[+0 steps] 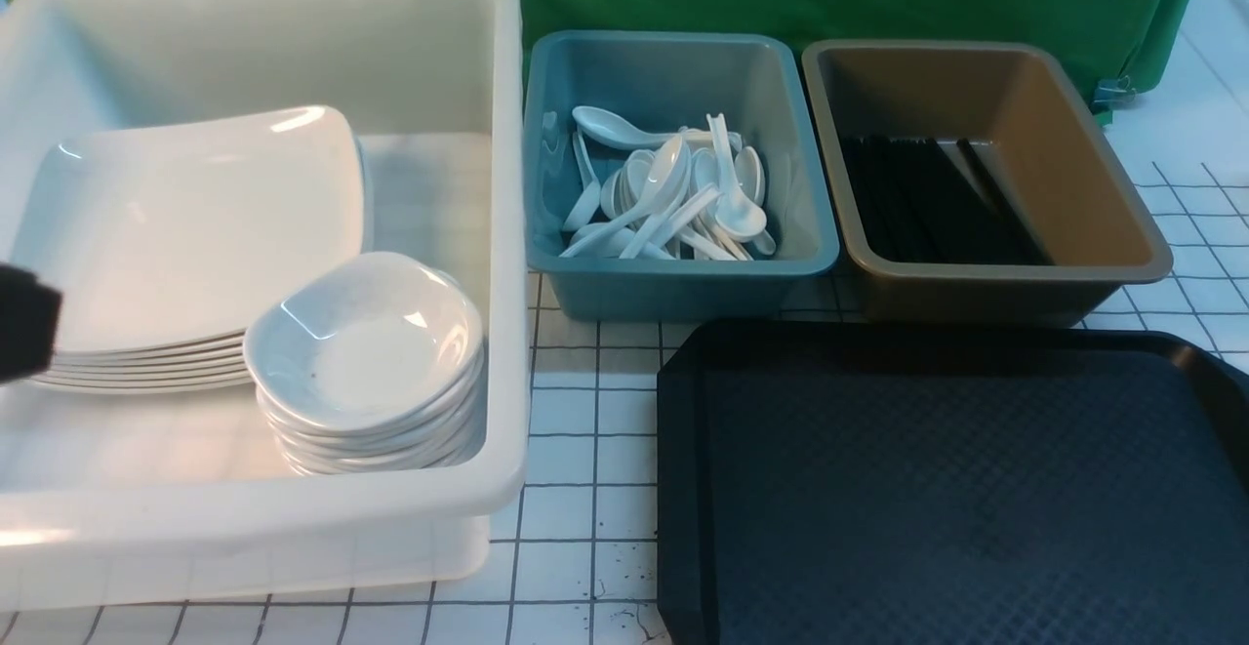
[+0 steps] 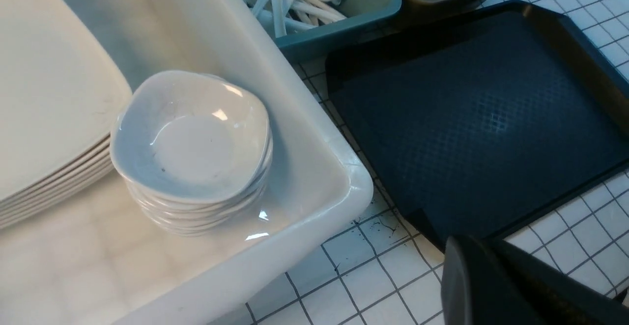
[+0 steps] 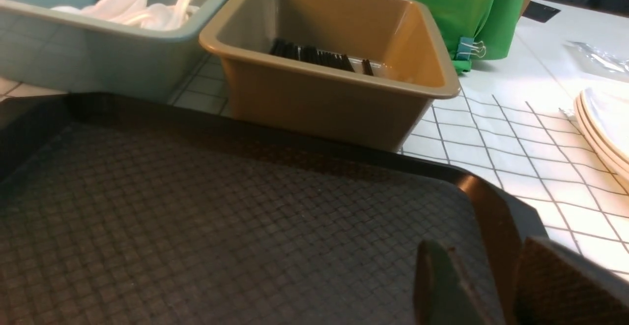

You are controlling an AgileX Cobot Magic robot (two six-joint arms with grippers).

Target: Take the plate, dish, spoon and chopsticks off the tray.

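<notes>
Tray bare — plate stacked in white tub (left).

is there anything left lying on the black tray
No, the tray shows only its bare diamond-textured surface in the front view, with no plate, dish, spoon or chopsticks on it.

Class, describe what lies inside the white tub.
White tub: a plate stack beside a dish stack. Lower plates and dishes show only edges; the floor beneath them is hidden.

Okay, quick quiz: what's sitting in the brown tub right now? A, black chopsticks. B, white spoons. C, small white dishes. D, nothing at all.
A: the brown tub holds a bundle of black chopsticks, while the spoons lie in the teal tub beside it.
</notes>
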